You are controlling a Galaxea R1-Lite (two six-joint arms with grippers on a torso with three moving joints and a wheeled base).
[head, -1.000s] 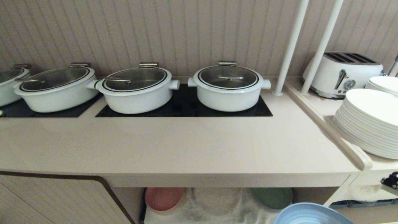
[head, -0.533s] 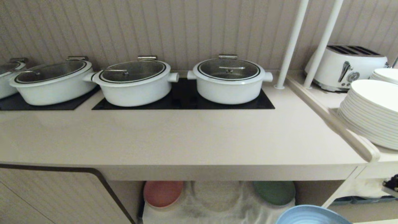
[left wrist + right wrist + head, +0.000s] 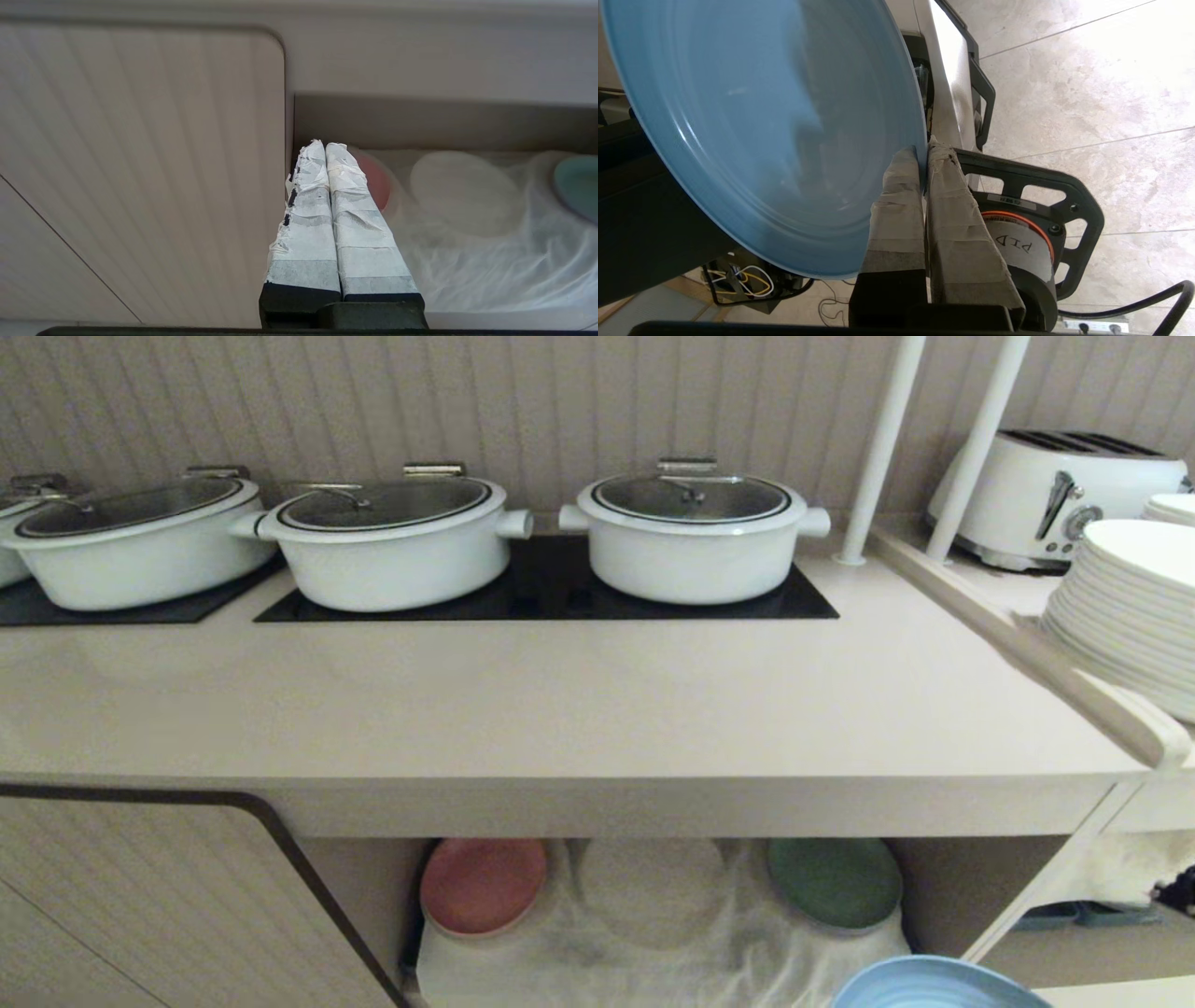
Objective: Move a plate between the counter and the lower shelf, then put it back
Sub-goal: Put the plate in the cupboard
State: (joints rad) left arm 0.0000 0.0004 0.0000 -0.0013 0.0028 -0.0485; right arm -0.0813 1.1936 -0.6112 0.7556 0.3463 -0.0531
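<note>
The light blue plate (image 3: 752, 121) hangs in the air, its rim pinched between the taped fingers of my right gripper (image 3: 923, 151), which is shut on it. Only the plate's top edge (image 3: 934, 985) shows at the lower right of the head view, in front of and below the beige counter (image 3: 579, 709). Under the counter the lower shelf (image 3: 653, 933) holds a white cloth with a round hump in its middle. My left gripper (image 3: 325, 145) is shut on nothing, parked in front of the shelf's left end.
A pink plate (image 3: 483, 885) and a green plate (image 3: 834, 882) lie on the shelf cloth. Four white lidded pots (image 3: 693, 527) stand on black hob panels. A toaster (image 3: 1060, 495) and a stack of white plates (image 3: 1134, 607) sit right. A ribbed cabinet door (image 3: 149, 905) closes the lower left.
The whole head view has shifted as the camera sank: the counter and pots sit higher in the picture and more of the lower shelf shows. The blue plate stays at the lower right.
</note>
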